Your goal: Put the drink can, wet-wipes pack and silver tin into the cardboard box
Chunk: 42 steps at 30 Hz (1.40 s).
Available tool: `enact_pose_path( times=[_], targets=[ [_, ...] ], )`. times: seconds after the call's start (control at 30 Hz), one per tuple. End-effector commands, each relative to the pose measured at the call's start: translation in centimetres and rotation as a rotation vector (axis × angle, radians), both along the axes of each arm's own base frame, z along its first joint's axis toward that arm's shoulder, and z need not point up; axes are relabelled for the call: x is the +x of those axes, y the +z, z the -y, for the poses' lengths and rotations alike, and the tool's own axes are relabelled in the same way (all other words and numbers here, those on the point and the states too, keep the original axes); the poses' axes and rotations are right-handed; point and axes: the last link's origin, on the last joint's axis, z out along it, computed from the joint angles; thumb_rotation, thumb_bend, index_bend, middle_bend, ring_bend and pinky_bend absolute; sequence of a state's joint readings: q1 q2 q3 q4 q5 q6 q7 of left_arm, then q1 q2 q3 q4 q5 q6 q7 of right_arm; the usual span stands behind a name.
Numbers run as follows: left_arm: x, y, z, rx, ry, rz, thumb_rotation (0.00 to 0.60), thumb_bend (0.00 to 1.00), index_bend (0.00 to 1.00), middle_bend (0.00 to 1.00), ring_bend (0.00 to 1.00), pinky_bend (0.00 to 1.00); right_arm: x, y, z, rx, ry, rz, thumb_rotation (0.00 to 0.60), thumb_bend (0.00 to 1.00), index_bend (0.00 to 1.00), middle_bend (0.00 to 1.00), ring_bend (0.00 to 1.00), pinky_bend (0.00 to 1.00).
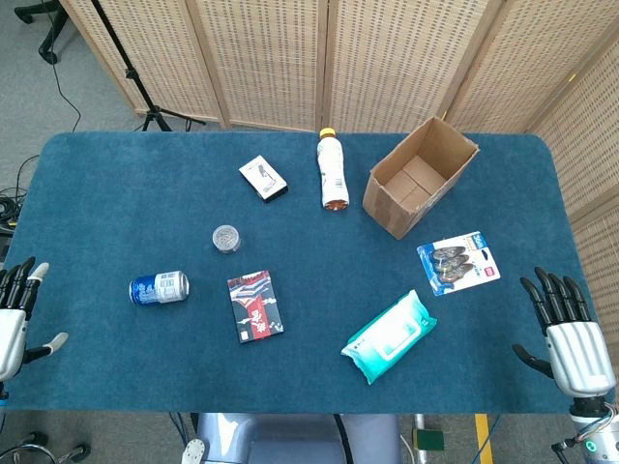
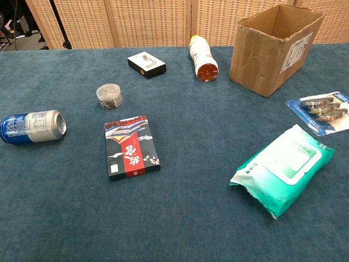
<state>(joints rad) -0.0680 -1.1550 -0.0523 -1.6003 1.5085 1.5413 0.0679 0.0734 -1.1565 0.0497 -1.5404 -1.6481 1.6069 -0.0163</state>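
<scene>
A blue drink can (image 1: 160,288) (image 2: 32,126) lies on its side at the table's left. The small round silver tin (image 1: 226,238) (image 2: 109,95) stands behind it. A teal wet-wipes pack (image 1: 390,336) (image 2: 283,170) lies flat at the front right. The open cardboard box (image 1: 419,177) (image 2: 274,48) stands at the back right, nothing visible inside it. My left hand (image 1: 14,309) hangs at the table's left edge, fingers spread, holding nothing. My right hand (image 1: 565,331) is at the right edge, fingers spread, holding nothing. Neither hand shows in the chest view.
A white bottle (image 1: 332,171) (image 2: 203,56) lies on its side left of the box. A small white-and-black box (image 1: 263,177) (image 2: 146,64) is at the back. A red-and-black flat box (image 1: 254,305) (image 2: 131,146) lies near the can. A blister pack (image 1: 458,262) (image 2: 323,109) lies right of the wipes.
</scene>
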Motion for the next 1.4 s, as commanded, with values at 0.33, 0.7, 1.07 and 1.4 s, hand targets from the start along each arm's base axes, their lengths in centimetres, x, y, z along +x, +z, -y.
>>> enact_pose_path(
  times=[0.33,0.7,1.07,1.4],
  targets=[
    [-0.2,-0.2,0.0,-0.031,0.014,-0.015,0.600,0.00,0.00,0.00,0.00,0.00,-0.1,-0.1,0.0,0.010,-0.006,0.000,0.600,0.00,0.00,0.00,0.00,0.00],
    [-0.4,-3.7,-4.9,-0.269,0.016,0.027,0.600,0.00,0.00,0.00,0.00,0.00,-0.4,0.0,0.5,0.020,-0.023,0.014,0.600,0.00,0.00,0.00,0.00,0.00],
    [0.5,-8.2,-9.6,-0.405,0.045,-0.003,0.600,0.00,0.00,0.00,0.00,0.00,-0.7,-0.2,1.0,0.043,-0.042,0.023,0.600,0.00,0.00,0.00,0.00,0.00],
    [1.6,-11.0,-11.5,-0.460,0.071,-0.033,0.600,0.00,0.10,0.08,0.08,0.21,-0.9,-0.5,1.2,0.052,-0.058,0.014,0.600,0.00,0.00,0.00,0.00,0.00]
  ],
)
